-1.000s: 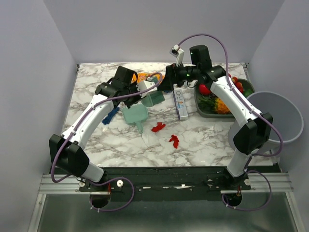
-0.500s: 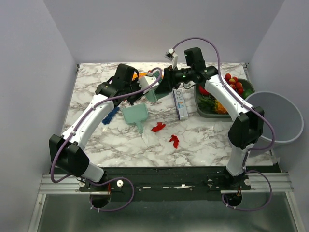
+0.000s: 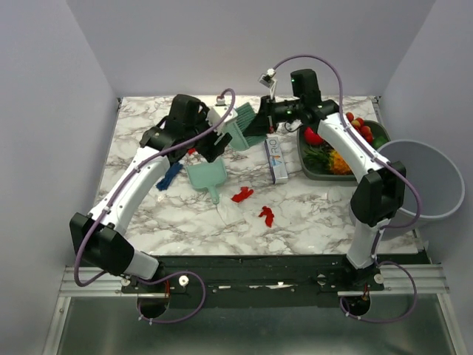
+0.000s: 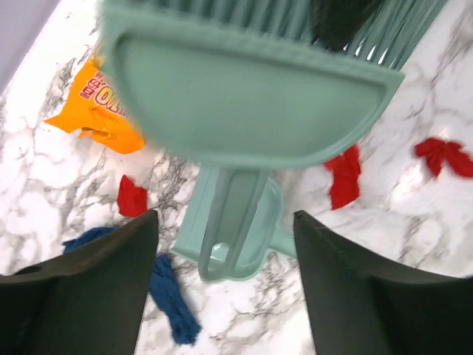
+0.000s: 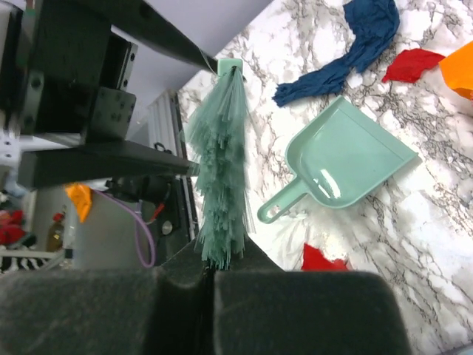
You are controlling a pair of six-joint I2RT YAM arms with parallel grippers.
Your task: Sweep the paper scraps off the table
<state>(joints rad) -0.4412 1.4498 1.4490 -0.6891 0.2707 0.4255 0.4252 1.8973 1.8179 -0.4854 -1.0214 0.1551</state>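
A teal brush point(image 3: 242, 126) hangs above the back of the table point(image 3: 318, 214). My right gripper point(image 3: 260, 122) is shut on its bristles point(image 5: 222, 185). My left gripper point(image 4: 224, 216) is open, and the brush handle point(image 4: 230, 222) hangs between its fingers without touching them. A teal dustpan point(image 3: 205, 176) lies flat below. Red paper scraps point(image 3: 242, 194) point(image 3: 266, 215) lie in front of it. Another red scrap point(image 4: 131, 196) and a dark blue one point(image 3: 169, 176) lie to its left.
An orange snack bag point(image 4: 103, 103) lies at the back left. A long white box point(image 3: 276, 159) sits right of centre, beside a tray of vegetables and red fruit point(image 3: 304, 164). A grey bin point(image 3: 429, 177) stands off the right edge.
My left gripper has opened and let go of the brush. My right gripper has shut on the bristles, and the brush has swung up and toward the back.
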